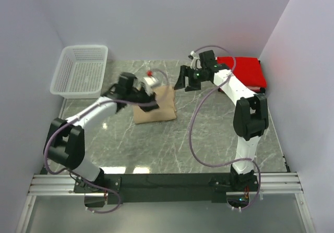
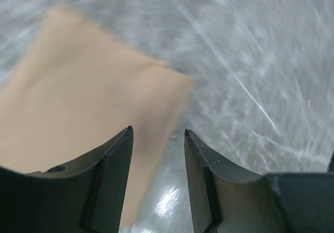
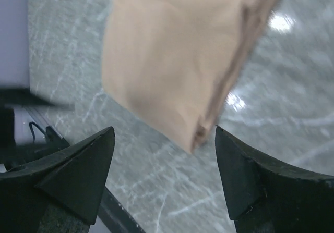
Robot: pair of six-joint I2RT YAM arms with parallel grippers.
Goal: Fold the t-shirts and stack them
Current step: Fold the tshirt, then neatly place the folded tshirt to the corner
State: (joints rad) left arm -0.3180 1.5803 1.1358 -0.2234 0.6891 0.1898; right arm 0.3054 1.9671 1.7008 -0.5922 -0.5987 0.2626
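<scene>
The tan t-shirt [image 1: 158, 106] lies folded into a rectangle in the middle of the marble table. It also shows in the left wrist view [image 2: 83, 113] and the right wrist view [image 3: 177, 56]. The red t-shirt [image 1: 242, 70] lies folded at the far right by the wall. My left gripper [image 1: 147, 95] hovers over the tan shirt's left part, open and empty [image 2: 156, 134]. My right gripper [image 1: 186, 82] is above the table just right of the tan shirt's far corner, open wide and empty [image 3: 164, 131].
A white mesh basket [image 1: 81, 71] stands at the far left. Walls close the table on the left, back and right. The metal base rail [image 1: 156, 183] runs along the near edge. The right arm's cable [image 1: 195, 123] loops over the table's right half.
</scene>
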